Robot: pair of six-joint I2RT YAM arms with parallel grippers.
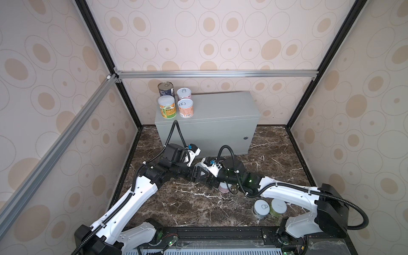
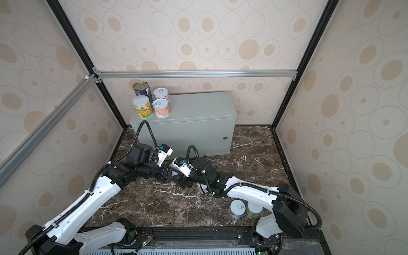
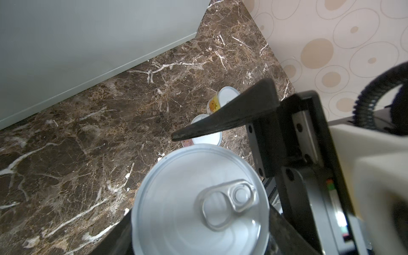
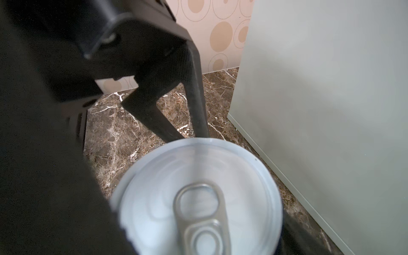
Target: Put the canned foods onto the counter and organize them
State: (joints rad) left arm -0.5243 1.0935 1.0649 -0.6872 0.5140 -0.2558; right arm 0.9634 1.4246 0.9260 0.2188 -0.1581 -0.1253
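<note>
Centring the right hand (image 1: 223, 185) around the pink can (image 1: 224, 189) on the marble (image 1: 176, 205), 6 o'clock of the grey worktop (image 1: 220, 106); spread wide, unable to tell whether starting to close. Steadying its rim with the left hand (image 4: 187, 136), closed around the can. Aiming 3 o'clock of the 4 placed cans (image 1: 185, 108).

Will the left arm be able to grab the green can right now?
Probably not. The left gripper is closed around a can beside the middle can, and the green can stands far right, tucked under the right arm, whose white forearm hangs close over it.
</note>
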